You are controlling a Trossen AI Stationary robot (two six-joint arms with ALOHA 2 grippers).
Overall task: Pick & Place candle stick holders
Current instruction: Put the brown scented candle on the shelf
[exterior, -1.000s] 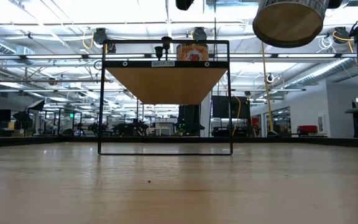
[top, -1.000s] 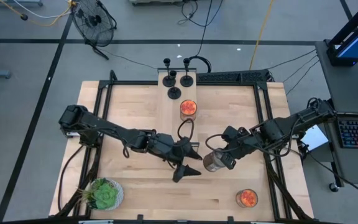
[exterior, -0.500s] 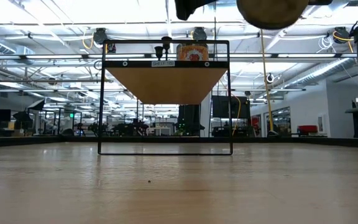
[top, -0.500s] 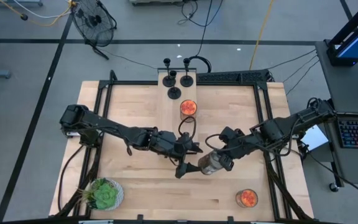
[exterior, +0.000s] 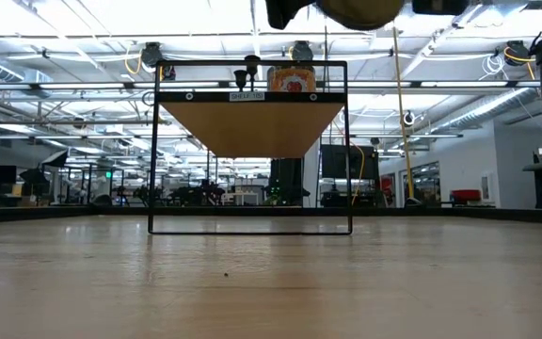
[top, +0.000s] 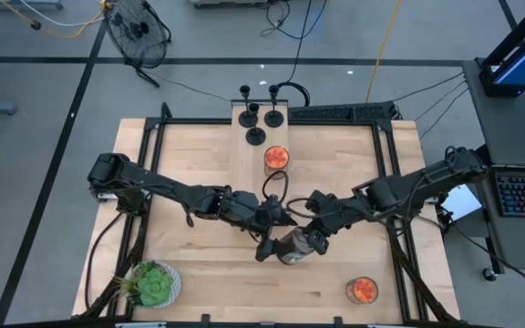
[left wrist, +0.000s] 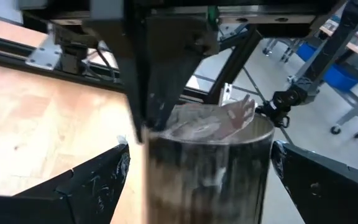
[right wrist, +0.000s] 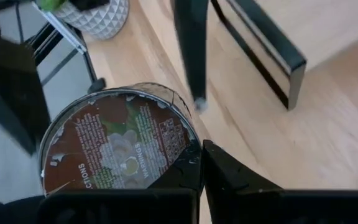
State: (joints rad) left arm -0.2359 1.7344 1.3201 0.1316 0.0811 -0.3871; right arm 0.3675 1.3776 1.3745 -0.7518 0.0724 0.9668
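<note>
Three small black candle stick holders (top: 255, 135) stand on their round bases on the raised wooden shelf (top: 241, 155) at the table's far middle. No gripper is near them. My right gripper (top: 310, 239) is shut on a dark glass jar (top: 292, 248), held in the air over the table's middle. My left gripper (top: 274, 244) is open. In the left wrist view its two fingers stand on either side of the jar (left wrist: 210, 168) without plainly touching it. In the low view only the jar's bottom (exterior: 360, 9) shows at the top edge. My right gripper pinches the jar's wall at its rim (left wrist: 157, 127), one finger (left wrist: 166, 74) inside the jar and one outside. The fingers come from above, slanting in from the table's right. The jar hangs below them, mouth up, lifted clear of the table; its labelled bottom (right wrist: 114, 146) shows through the glass.
An orange candle jar (top: 276, 158) stands on the shelf near the holders; another (top: 362, 290) stands at the near right. A green plant in a white pot (top: 153, 284) sits at the near left. The shelf's black frame (exterior: 250, 226) stands on the tabletop.
My right gripper has carried the jar toward the table's left and upward, to my left gripper, so the jar now sits between the left fingers. My left gripper has stayed about where it was.
</note>
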